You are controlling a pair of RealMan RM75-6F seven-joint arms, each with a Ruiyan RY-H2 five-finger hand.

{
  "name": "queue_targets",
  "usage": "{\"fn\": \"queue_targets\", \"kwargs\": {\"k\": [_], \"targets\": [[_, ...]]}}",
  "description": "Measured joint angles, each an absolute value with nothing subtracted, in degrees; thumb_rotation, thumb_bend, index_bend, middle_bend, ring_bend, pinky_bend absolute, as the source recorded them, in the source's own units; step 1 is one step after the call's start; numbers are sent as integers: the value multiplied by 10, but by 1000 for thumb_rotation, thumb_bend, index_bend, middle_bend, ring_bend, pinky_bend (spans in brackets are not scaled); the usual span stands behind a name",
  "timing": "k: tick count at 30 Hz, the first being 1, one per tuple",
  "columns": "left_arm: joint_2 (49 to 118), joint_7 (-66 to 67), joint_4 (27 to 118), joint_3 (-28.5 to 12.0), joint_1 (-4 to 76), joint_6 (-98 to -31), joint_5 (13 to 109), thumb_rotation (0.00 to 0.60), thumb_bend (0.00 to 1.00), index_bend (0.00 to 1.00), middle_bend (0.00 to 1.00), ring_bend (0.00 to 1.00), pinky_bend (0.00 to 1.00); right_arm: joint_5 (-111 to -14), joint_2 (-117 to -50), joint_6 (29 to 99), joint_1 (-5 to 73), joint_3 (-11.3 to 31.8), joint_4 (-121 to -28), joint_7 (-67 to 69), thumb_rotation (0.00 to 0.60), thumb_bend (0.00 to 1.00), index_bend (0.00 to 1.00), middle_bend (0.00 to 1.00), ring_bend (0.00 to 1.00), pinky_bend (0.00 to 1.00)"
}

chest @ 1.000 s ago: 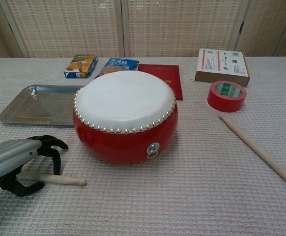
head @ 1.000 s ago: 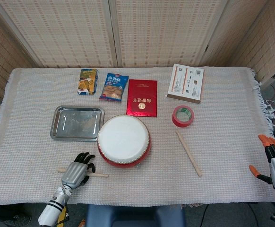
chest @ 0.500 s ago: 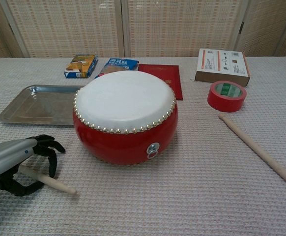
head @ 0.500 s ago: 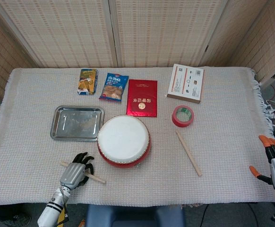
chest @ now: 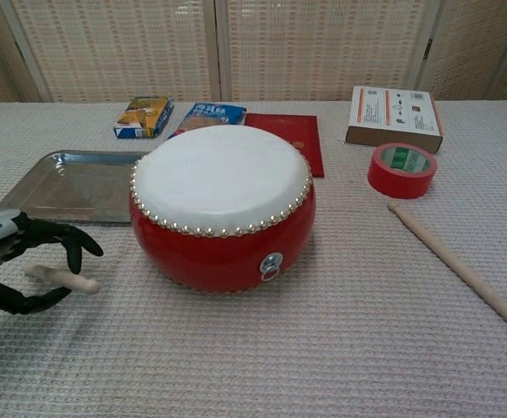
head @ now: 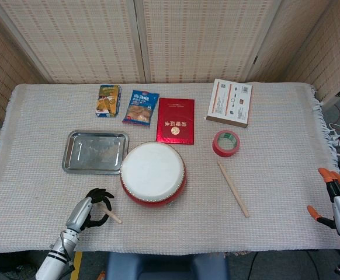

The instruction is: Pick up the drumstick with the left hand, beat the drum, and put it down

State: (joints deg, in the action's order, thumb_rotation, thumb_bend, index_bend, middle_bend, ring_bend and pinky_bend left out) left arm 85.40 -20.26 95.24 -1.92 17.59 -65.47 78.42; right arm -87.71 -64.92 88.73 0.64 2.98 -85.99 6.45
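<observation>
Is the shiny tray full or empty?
Empty. The metal tray left of the drum shows only its bare, shiny bottom in both views, with some dull smudges or reflections but nothing lying in it.

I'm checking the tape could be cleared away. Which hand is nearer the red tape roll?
Right. The right hand hangs off the table's right edge, below the red tape roll; the left hand sits left of the drum, at the front-left.
</observation>
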Motion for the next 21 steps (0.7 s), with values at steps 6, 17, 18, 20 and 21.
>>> {"fn": "queue_targets", "kwargs": {"k": [6, 17, 18, 20, 21], "targets": [[820, -429, 965, -28, 172, -643, 804, 600, 407, 613, 373, 213, 126, -876, -647, 885, 5, 29, -864, 61, 600, 203, 0, 94, 0, 0], [768, -824, 928, -18, 193, -606, 877, 600, 411, 614, 392, 218, 178, -882, -632, 902, 3, 34, -885, 60, 600, 204, 0, 94, 0, 0], [765, -864, 920, -15, 198, -605, 887, 600, 411, 614, 393, 219, 178, -883, -627, 904, 3, 36, -889, 59, 600, 203, 0, 94, 0, 0], [759, -924, 905, -8, 205, -604, 904, 600, 412, 614, 393, 219, 178, -882, -621, 905, 4, 38, -895, 55, 600, 203, 0, 94, 0, 0], [757, -964, 894, -3, 210, -604, 915, 600, 411, 614, 393, 219, 177, -882, -619, 906, 4, 40, -898, 51, 600, 203, 0, 94, 0, 0]]}}
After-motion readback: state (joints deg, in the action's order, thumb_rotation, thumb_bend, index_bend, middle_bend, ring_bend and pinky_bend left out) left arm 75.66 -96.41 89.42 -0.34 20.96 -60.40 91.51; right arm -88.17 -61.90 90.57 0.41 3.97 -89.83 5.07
